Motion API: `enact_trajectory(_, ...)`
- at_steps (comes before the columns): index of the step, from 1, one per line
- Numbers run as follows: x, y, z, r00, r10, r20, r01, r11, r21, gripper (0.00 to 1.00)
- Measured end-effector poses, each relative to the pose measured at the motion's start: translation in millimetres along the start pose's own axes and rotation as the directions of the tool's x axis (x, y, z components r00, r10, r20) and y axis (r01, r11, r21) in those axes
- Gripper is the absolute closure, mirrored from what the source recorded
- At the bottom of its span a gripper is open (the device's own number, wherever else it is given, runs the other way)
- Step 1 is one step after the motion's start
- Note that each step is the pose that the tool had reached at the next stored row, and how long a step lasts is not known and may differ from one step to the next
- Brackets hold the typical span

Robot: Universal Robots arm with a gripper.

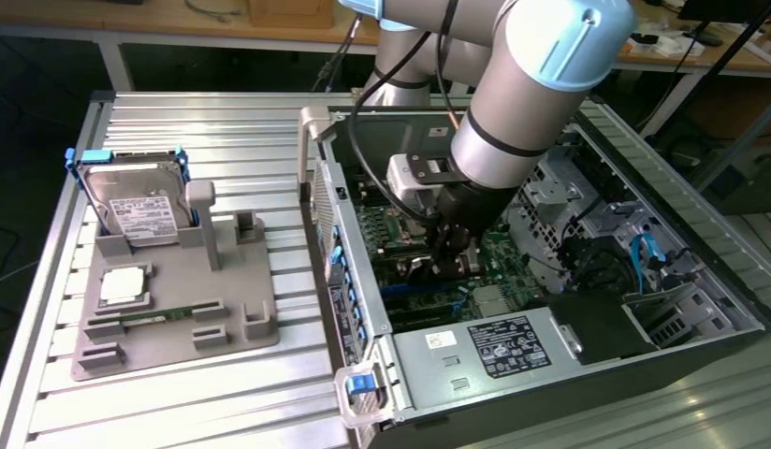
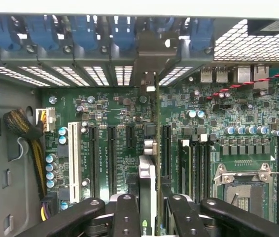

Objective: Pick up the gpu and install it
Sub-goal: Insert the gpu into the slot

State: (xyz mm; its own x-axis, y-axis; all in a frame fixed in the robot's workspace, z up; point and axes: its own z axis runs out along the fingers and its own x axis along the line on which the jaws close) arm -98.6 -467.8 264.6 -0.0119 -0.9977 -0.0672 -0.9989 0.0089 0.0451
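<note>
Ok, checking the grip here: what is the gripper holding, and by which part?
The gpu, edge-on, pinched on its two flat faces between the fingers, at the end away from its metal bracket.

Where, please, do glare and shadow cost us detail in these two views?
Exterior view: sunlight glares off the ribbed table, while the case interior under the arm sits in shadow. Wrist view: the case rim is washed out white, the vents glow backlit, the motherboard is evenly lit.
</note>
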Motion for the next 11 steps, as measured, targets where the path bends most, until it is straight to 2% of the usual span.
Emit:
enact_trajectory(2, -0.1, 0.1, 0.0, 1.0, 0.0, -0.0003, 0.0, 1.0, -0.0001, 0.73)
enact_trajectory(3, -0.5, 0.1, 0.0, 1.0, 0.0, -0.0024, 0.0, 1.0, -0.0001, 0.73)
enact_trajectory(6, -1.9, 0.1, 0.1, 0.9998, 0.001, -0.0194, -0.001, 1.0, 0.0002, 0.73)
enact_trajectory(7, -2.0, 0.0, 0.2, 0.9998, 0.001, -0.0222, -0.001, 1.0, 0.0002, 0.73)
enact_trajectory(10, -2.0, 0.1, 0.1, 0.9997, 0.001, -0.0225, -0.001, 1.0, 0.0002, 0.73)
enact_trajectory(11, -2.6, -0.2, 0.1, 0.9997, 0.001, -0.0255, -0.001, 1.0, 0.0002, 0.73)
